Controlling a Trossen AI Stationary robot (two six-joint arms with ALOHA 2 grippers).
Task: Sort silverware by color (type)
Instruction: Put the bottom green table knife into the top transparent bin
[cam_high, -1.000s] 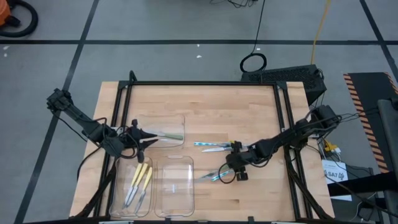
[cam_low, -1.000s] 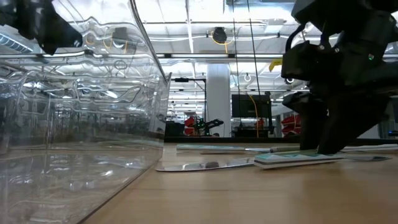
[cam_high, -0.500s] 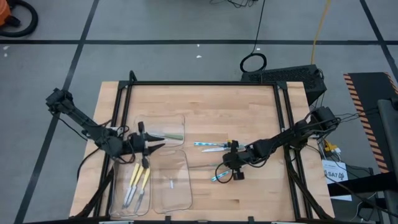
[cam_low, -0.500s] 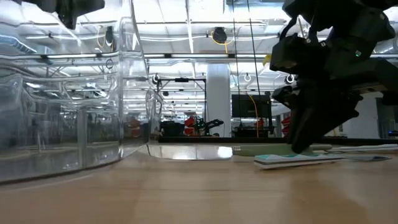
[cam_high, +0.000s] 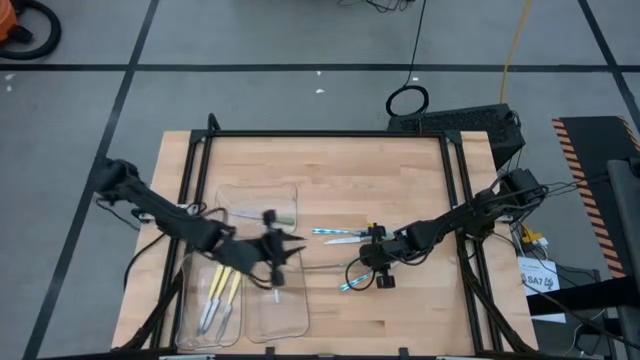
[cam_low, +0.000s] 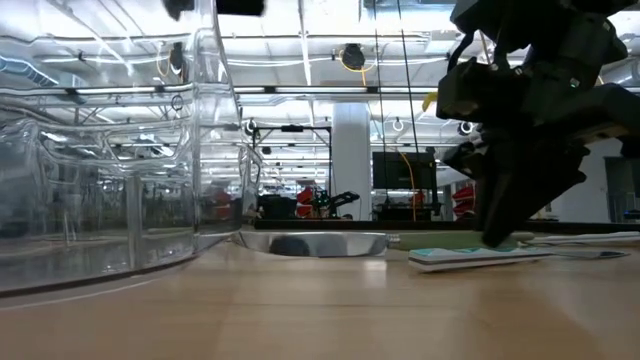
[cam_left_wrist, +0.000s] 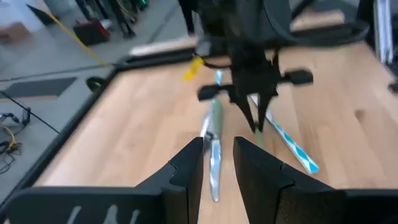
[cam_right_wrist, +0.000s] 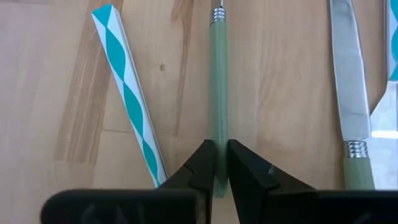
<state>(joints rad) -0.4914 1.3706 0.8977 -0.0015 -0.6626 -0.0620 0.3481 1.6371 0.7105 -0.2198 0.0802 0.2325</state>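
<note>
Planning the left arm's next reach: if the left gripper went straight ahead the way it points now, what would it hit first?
Probably the pale green-handled utensil lying ahead of the left gripper, then the right gripper beyond, though depth is uncertain.

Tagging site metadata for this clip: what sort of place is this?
Most likely a robotics lab or industrial workshop. The low view shows an open hall with ceiling strip lights and equipment racks; the high view shows a grey floor with black tape lines around the framed wooden table.

The table (cam_right_wrist: 74, 93) is showing pale, matt wood grain. The green-handled utensil (cam_right_wrist: 217, 93) is looking like smooth translucent plastic, the knife blade (cam_right_wrist: 348, 68) shiny polished metal, and the trays (cam_low: 120, 180) clear glossy plastic.
</note>
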